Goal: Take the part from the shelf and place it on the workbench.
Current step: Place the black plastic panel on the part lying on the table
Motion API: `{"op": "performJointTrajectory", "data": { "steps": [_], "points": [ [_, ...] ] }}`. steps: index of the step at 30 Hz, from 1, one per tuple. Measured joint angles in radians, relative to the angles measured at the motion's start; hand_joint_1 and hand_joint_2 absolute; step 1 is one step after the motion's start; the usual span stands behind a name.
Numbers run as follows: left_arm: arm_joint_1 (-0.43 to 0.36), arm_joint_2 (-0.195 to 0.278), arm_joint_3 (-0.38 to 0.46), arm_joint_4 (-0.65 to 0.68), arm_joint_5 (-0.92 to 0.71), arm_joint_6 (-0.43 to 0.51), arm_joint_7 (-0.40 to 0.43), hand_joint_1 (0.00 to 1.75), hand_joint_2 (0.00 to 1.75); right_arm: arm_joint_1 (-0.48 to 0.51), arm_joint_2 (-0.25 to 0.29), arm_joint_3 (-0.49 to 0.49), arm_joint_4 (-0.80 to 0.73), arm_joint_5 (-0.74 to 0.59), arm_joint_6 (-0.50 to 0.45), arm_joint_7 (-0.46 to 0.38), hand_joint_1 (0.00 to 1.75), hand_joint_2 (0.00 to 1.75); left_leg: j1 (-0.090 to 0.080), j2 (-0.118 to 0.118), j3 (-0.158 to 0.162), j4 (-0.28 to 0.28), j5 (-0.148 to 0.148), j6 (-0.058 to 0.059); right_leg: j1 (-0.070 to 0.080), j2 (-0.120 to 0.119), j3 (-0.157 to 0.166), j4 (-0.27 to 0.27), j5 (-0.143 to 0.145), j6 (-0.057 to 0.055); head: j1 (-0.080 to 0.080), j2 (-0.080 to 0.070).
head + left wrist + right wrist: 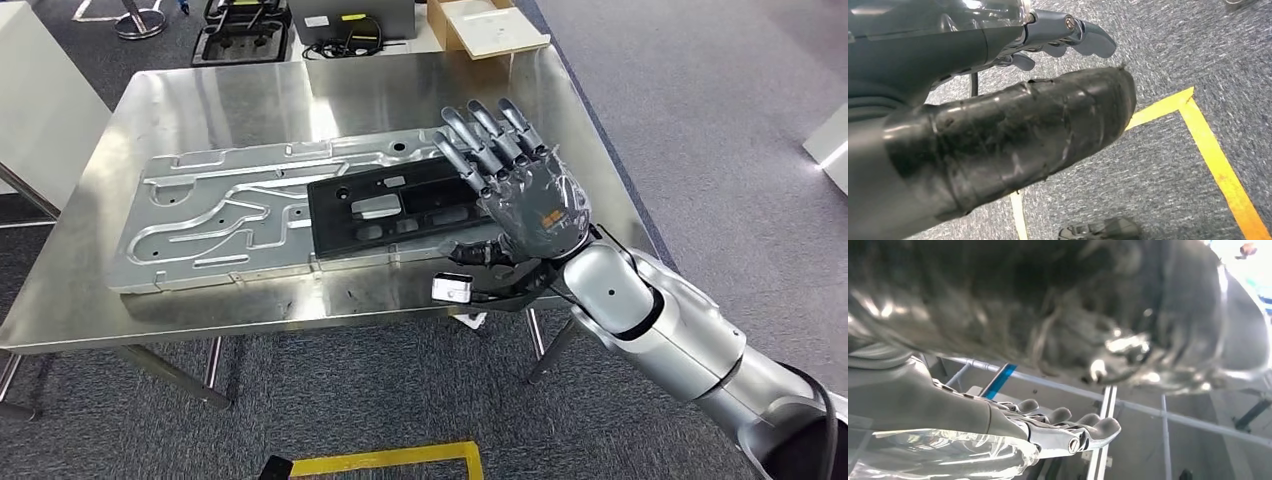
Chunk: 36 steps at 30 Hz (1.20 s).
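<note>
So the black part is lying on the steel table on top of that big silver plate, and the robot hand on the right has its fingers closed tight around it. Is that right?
Not quite. The black part does lie on the silver plate on the steel table, but the right robot hand is not gripping it. The head view shows that hand raised above the part's end, fingers straight and apart, holding nothing.

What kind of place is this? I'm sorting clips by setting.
Probably a factory or workshop test area: a steel workbench holding a stamped metal plate and a black part, with yellow floor tape on grey carpet. The right hand hovers open above.
</note>
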Motion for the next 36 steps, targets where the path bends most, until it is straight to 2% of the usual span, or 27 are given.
{"op": "performJointTrajectory", "data": {
  "steps": [1,4,5,6,8,9,10,11,13,15,16,17,19,20,21,23,24,25,26,27,28,29,30,32,34,35,36],
  "points": [
    [-0.001,0.0,-0.001,0.0,0.001,0.002,-0.001,0.0,0.0,0.004,0.001,-0.005,-0.007,-0.009,-0.008,0.003,0.0,0.0,-0.003,-0.001,0.011,-0.022,0.004,0.006,0.0,-0.001,0.0,-0.002,0.008,0.007,0.001,0.0],
    [0.003,0.0,-0.003,0.0,0.008,0.005,-0.001,0.0,0.0,0.03,0.005,-0.017,-0.025,-0.03,-0.044,0.015,0.0,0.0,-0.003,-0.001,-0.002,-0.027,0.031,0.023,0.0,0.0,-0.001,-0.013,0.022,0.025,0.004,0.0],
    [0.005,0.0,-0.004,0.0,0.011,0.006,-0.001,0.0,0.0,0.043,0.006,-0.021,-0.033,-0.034,-0.058,0.019,0.0,0.0,-0.002,0.002,-0.009,-0.031,0.045,0.032,0.0,0.0,-0.008,-0.002,0.001,0.028,0.005,0.0],
    [0.005,0.0,-0.004,0.0,0.014,0.008,-0.001,0.0,0.0,0.056,0.006,-0.025,-0.041,-0.037,-0.073,0.023,0.0,0.0,0.0,0.004,-0.019,-0.035,0.059,0.041,0.0,0.001,-0.019,0.027,-0.039,0.029,0.007,0.0],
    [0.006,0.0,-0.004,0.0,0.019,0.009,-0.002,0.0,0.0,0.085,0.006,-0.037,-0.059,-0.041,-0.1,0.033,0.0,0.0,-0.001,0.007,-0.044,-0.035,0.082,0.051,0.001,0.001,-0.044,0.137,-0.147,0.029,0.01,0.0],
    [0.008,-0.001,-0.004,0.0,0.021,0.01,-0.003,0.0,0.0,0.101,0.006,-0.043,-0.068,-0.042,-0.113,0.038,0.0,0.0,-0.002,0.007,-0.059,-0.034,0.093,0.052,0.001,0.001,-0.052,0.199,-0.183,0.031,0.011,0.0],
    [0.009,-0.001,-0.004,0.0,0.024,0.01,-0.004,0.0,0.0,0.117,0.006,-0.047,-0.076,-0.042,-0.124,0.042,0.0,0.0,-0.003,0.007,-0.074,-0.032,0.103,0.052,0.002,0.001,-0.049,0.245,-0.194,0.032,0.011,0.0],
    [0.011,-0.001,-0.004,0.0,0.027,0.011,-0.005,0.0,0.0,0.133,0.006,-0.05,-0.085,-0.042,-0.135,0.045,0.0,0.0,-0.004,0.007,-0.09,-0.028,0.112,0.051,0.002,0.001,-0.035,0.263,-0.183,0.033,0.011,0.0],
    [0.013,-0.001,-0.004,0.0,0.033,0.014,-0.009,0.0,0.0,0.16,0.007,-0.058,-0.102,-0.043,-0.159,0.051,0.0,0.0,-0.004,0.007,-0.119,-0.017,0.127,0.046,0.001,0.001,0.041,0.202,-0.138,0.032,0.011,0.0],
    [0.014,-0.001,-0.004,0.0,0.039,0.019,-0.013,0.0,0.0,0.185,0.01,-0.073,-0.123,-0.048,-0.191,0.053,0.0,0.0,-0.007,0.005,-0.141,-0.005,0.139,0.037,0.005,0.002,0.141,0.072,-0.143,0.027,0.01,0.0],
    [0.015,-0.001,-0.004,0.0,0.041,0.022,-0.014,0.0,0.0,0.202,0.014,-0.083,-0.135,-0.052,-0.209,0.053,0.0,0.0,-0.008,0.005,-0.147,-0.002,0.145,0.032,0.008,0.002,0.172,0.023,-0.155,0.024,0.01,0.0],
    [0.016,-0.001,-0.004,0.0,0.044,0.026,-0.014,0.0,0.0,0.223,0.02,-0.095,-0.148,-0.058,-0.224,0.048,0.0,0.0,-0.008,0.004,-0.15,-0.002,0.154,0.026,0.012,0.003,0.185,-0.004,-0.165,0.019,0.01,0.0],
    [0.021,0.0,-0.004,0.0,0.049,0.034,-0.014,0.0,0.0,0.277,0.041,-0.125,-0.174,-0.076,-0.241,0.016,0.0,0.0,-0.004,0.001,-0.155,-0.005,0.167,0.014,0.012,0.0,0.177,-0.016,-0.151,0.006,0.011,0.0],
    [0.025,0.0,-0.005,0.0,0.052,0.037,-0.014,0.0,0.0,0.306,0.056,-0.142,-0.185,-0.089,-0.244,-0.015,0.0,0.0,-0.003,0.0,-0.163,0.003,0.152,0.008,0.011,-0.001,0.169,-0.018,-0.14,-0.002,0.011,0.0],
    [0.03,0.0,-0.005,0.0,0.054,0.039,-0.013,0.0,0.0,0.333,0.071,-0.159,-0.196,-0.103,-0.245,-0.045,0.0,0.0,-0.002,0.0,-0.173,0.027,0.119,0.002,0.008,-0.003,0.158,-0.021,-0.128,-0.01,0.009,0.0],
    [0.035,0.0,-0.005,0.0,0.056,0.042,-0.013,0.0,0.0,0.374,0.098,-0.193,-0.216,-0.121,-0.246,-0.086,0.0,0.0,0.0,0.0,-0.199,0.128,0.011,-0.01,0.007,-0.005,0.129,-0.021,-0.104,-0.019,0.005,0.0],
    [0.035,0.0,-0.005,0.0,0.056,0.043,-0.013,0.0,0.0,0.386,0.108,-0.206,-0.223,-0.125,-0.246,-0.092,0.0,0.0,0.001,0.0,-0.209,0.189,-0.03,-0.014,0.007,-0.005,0.112,-0.02,-0.092,-0.021,0.004,0.0],
    [0.035,0.0,-0.005,0.0,0.056,0.043,-0.013,0.0,0.0,0.397,0.118,-0.218,-0.23,-0.128,-0.246,-0.095,0.0,0.0,0.002,0.0,-0.212,0.241,-0.049,-0.016,0.007,-0.005,0.095,-0.019,-0.079,-0.02,0.004,0.0],
    [0.035,0.0,-0.005,0.0,0.056,0.043,-0.013,0.0,0.0,0.408,0.125,-0.227,-0.235,-0.13,-0.246,-0.096,0.0,0.0,0.002,0.0,-0.203,0.268,-0.041,-0.017,0.007,-0.006,0.078,-0.018,-0.067,-0.019,0.003,0.0],
    [0.035,0.0,-0.005,0.0,0.056,0.043,-0.013,0.0,0.0,0.419,0.132,-0.235,-0.24,-0.13,-0.246,-0.097,0.0,0.0,0.002,0.0,-0.179,0.265,-0.015,-0.016,0.006,-0.006,0.061,-0.016,-0.056,-0.017,0.003,0.0],
    [0.035,0.0,-0.005,0.0,0.056,0.043,-0.013,0.0,0.0,0.428,0.138,-0.242,-0.245,-0.131,-0.246,-0.097,0.0,0.0,0.002,0.0,-0.139,0.231,0.015,-0.014,0.006,-0.006,0.045,-0.014,-0.044,-0.015,0.003,0.0],
    [0.034,0.0,-0.005,0.0,0.056,0.044,-0.013,0.0,0.0,0.434,0.144,-0.249,-0.251,-0.131,-0.246,-0.097,0.0,0.0,0.001,0.0,-0.082,0.168,0.027,-0.009,0.006,-0.005,0.032,-0.012,-0.033,-0.012,0.003,0.0],
    [0.032,0.0,-0.005,0.0,0.056,0.044,-0.013,0.0,0.0,0.438,0.148,-0.256,-0.257,-0.131,-0.247,-0.097,0.0,0.0,-0.001,0.0,-0.021,0.088,0.022,-0.004,0.007,-0.005,0.022,-0.011,-0.023,-0.007,0.003,0.0],
    [0.028,0.0,-0.006,0.0,0.055,0.045,-0.013,0.0,0.0,0.443,0.155,-0.27,-0.267,-0.131,-0.248,-0.098,0.0,0.0,-0.006,-0.001,0.055,-0.028,-0.008,0.009,0.008,-0.005,0.017,-0.015,-0.001,0.004,0.003,0.0],
    [0.028,0.0,-0.006,0.0,0.056,0.045,-0.013,0.0,0.0,0.447,0.159,-0.281,-0.272,-0.131,-0.249,-0.098,0.0,0.0,-0.008,0.0,0.056,-0.053,-0.001,0.024,0.007,-0.006,0.018,-0.027,0.021,0.017,0.004,0.0],
    [0.028,0.0,-0.006,0.0,0.056,0.045,-0.013,0.0,0.0,0.45,0.162,-0.285,-0.274,-0.131,-0.249,-0.098,0.0,0.0,-0.007,0.003,0.049,-0.057,0.012,0.032,0.006,-0.004,0.014,-0.024,0.015,0.022,0.004,0.0],
    [0.029,0.0,-0.006,0.0,0.056,0.045,-0.013,0.0,0.0,0.453,0.164,-0.29,-0.276,-0.131,-0.25,-0.099,0.0,0.0,-0.005,0.006,0.038,-0.06,0.026,0.042,0.005,-0.002,0.006,-0.008,-0.011,0.025,0.006,0.0]
  ]
}}
